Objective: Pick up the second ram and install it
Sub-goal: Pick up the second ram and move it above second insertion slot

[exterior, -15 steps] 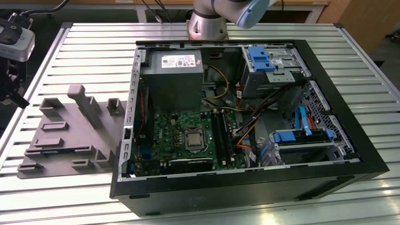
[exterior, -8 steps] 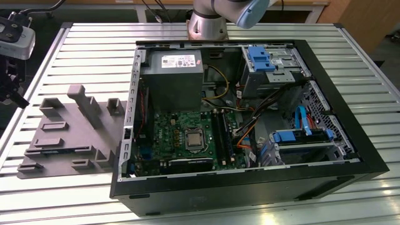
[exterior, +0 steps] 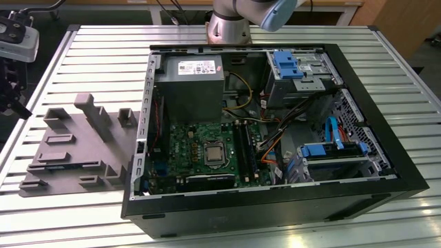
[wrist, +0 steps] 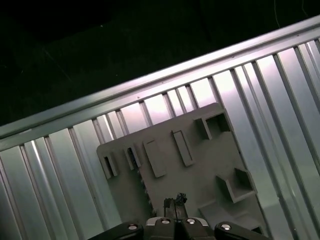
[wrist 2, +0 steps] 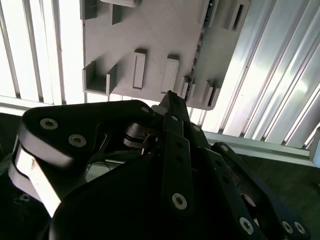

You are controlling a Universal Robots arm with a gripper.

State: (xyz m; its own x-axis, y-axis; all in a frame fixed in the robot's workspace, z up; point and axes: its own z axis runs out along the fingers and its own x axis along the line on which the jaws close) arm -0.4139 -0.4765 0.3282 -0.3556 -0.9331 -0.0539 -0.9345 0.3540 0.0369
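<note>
My gripper (wrist 2: 170,95) hangs above the grey fixture plate (wrist 2: 165,30), its black fingers drawn together to one tip with nothing between them. In the first wrist view the gripper (wrist: 175,201) tips sit over the plate (wrist: 200,150), close beside a thin dark toothed strip (wrist: 143,189). That strip looks like the second ram standing on edge in the plate. It is also in the second wrist view as a narrow dark line, the ram (wrist 2: 202,30). In the exterior view the plate (exterior: 76,150) lies left of the open computer case (exterior: 276,206).
Inside the case are the green motherboard (exterior: 186,150), its long black slots (exterior: 245,150), a grey power supply (exterior: 193,88) and blue drive brackets (exterior: 324,152). The arm's base (exterior: 231,23) stands behind the case. The slatted metal table (exterior: 55,206) ends at an edge (wrist: 100,100).
</note>
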